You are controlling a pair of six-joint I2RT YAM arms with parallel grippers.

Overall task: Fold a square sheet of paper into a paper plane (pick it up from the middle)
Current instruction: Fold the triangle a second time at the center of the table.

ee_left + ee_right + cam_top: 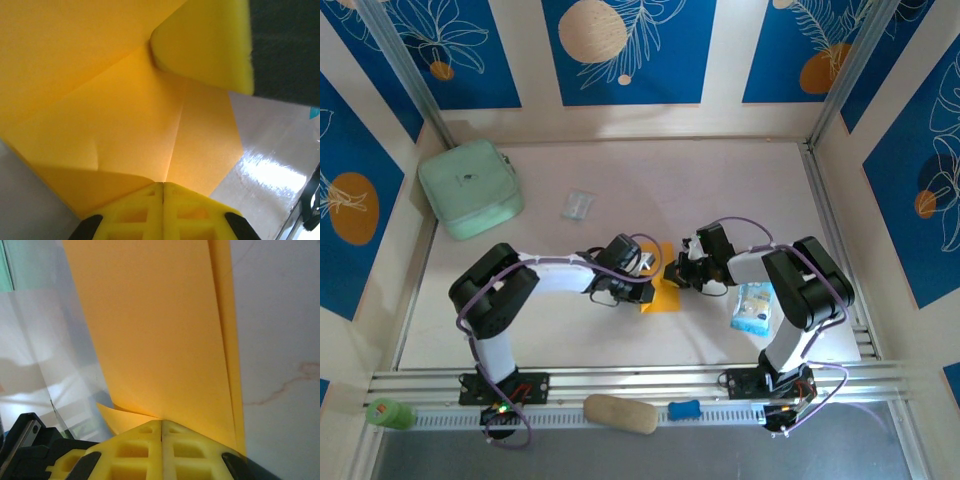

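Note:
The square sheet of paper [659,296] is orange-yellow, creased into a narrower folded shape, and lies flat on the table between my two grippers. My left gripper [643,273] is shut, its tips down on the paper [125,115] where a centre crease meets them [163,186], and a flap curls up at their left. My right gripper [675,272] is shut too, its tips [162,424] resting on the middle of the paper [160,330], with a small flap lifted beside them. One right finger [205,45] presses the middle part of the fold.
A mint-green pouch [470,188] sits at the back left and a clear wrapper [577,205] lies behind the paper. A blue-and-white packet [753,305] lies by the right arm. A tan lump [620,413] and a blue piece [684,409] rest on the front rail.

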